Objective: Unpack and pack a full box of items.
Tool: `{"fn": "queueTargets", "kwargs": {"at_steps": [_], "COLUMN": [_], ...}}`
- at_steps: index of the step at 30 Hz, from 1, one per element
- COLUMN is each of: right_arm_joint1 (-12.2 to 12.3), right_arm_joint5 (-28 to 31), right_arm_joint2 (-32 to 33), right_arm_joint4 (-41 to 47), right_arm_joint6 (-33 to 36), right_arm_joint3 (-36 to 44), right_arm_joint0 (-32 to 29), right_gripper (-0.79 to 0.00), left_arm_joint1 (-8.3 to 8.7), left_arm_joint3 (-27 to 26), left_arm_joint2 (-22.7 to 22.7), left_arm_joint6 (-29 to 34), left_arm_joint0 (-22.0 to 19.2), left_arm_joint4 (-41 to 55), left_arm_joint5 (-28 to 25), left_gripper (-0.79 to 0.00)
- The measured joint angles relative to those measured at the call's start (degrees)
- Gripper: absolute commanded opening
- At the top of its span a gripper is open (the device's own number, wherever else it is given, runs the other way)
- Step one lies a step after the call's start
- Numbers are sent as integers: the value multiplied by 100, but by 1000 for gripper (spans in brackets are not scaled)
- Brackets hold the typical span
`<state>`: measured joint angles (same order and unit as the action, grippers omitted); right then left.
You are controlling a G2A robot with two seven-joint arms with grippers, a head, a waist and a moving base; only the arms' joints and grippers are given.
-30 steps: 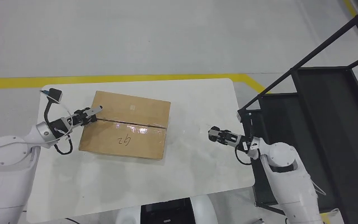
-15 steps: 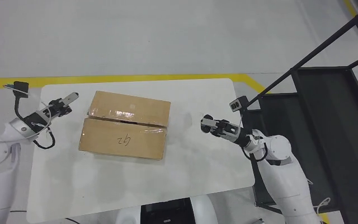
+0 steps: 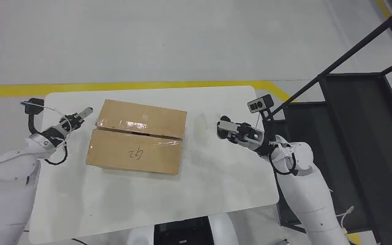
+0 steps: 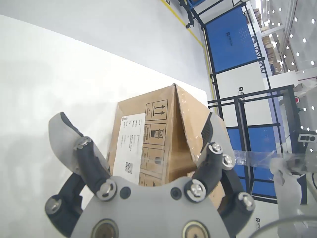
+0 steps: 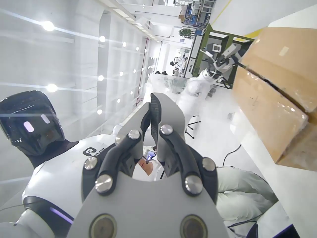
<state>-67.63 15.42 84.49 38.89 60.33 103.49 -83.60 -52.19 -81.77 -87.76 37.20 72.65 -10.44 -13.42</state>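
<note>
A brown cardboard box (image 3: 138, 138) with the clear tape split along its parted top seam rests on the white table (image 3: 214, 177), left of centre. My left gripper (image 3: 84, 113) sits just off the box's left end, level with the seam, and is open; the box end with its white label (image 4: 148, 139) shows between the spread fingers (image 4: 62, 130). My right gripper (image 3: 224, 129) hovers to the right of the box, a short gap away, with its fingers (image 5: 154, 115) pressed shut on nothing. The box (image 5: 275, 80) and its split seam appear beyond it.
A black metal rack (image 3: 349, 122) stands just past the table's right edge, close behind my right arm. A yellow floor line (image 3: 153, 87) runs behind the table. Bare tabletop lies in front of the box and between the box and my right gripper.
My left gripper drew back from the box's left end, then returned close to it. My right gripper has moved left toward the box and turned.
</note>
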Motion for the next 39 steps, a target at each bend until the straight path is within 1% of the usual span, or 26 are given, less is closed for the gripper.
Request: {"fn": "queueTargets", "kwargs": {"at_steps": [5, 8, 18, 22, 25, 28, 30, 32, 35, 37, 39], "right_arm_joint1": [-5, 3, 49, 69, 80, 86, 88, 88, 89, 94, 108], "right_arm_joint5": [78, 110, 177, 211, 239, 258, 296, 330, 392, 438, 483], "right_arm_joint2": [-73, -47, 182, 273, 317, 318, 297, 269, 252, 292, 392], "right_arm_joint4": [49, 63, 83, 61, 41, 53, 65, 83, 119, 147, 190], "right_arm_joint6": [-51, -71, -18, 2, 7, 16, 27, 35, 37, 42, 87], "right_arm_joint3": [-2, 8, 19, -16, -36, -49, -60, -76, -73, -48, 0], "right_arm_joint0": [133, 149, 68, 30, 5, 2, 13, 30, 57, 58, 20], "right_gripper": [-785, -785, -785, -785, -785, -785, -785, -785, -785, -785, -785], "left_arm_joint1": [-83, -127, -272, -315, -305, -238, -175, -107, -47, -37, -38], "left_arm_joint3": [189, 214, 84, 107, 199, 227, 119, -79, -461, -688, -915], "left_arm_joint2": [544, 789, 1487, 1651, 1518, 1094, 703, 309, -104, -207, -200], "left_arm_joint6": [336, 463, 667, 634, 492, 294, 312, 454, 678, 827, 1023], "left_arm_joint0": [-326, -432, -594, -658, -678, -627, -519, -387, -199, -117, -73], "left_arm_joint4": [113, 178, 395, 429, 472, 525, 713, 862, 1124, 1375, 1666], "left_arm_joint5": [-160, -207, -199, -197, -203, -223, -285, -317, -287, -241, -185], "left_gripper": [0, 0, 0, 0, 0, 0, 0, 0, 0, 0, 0]}}
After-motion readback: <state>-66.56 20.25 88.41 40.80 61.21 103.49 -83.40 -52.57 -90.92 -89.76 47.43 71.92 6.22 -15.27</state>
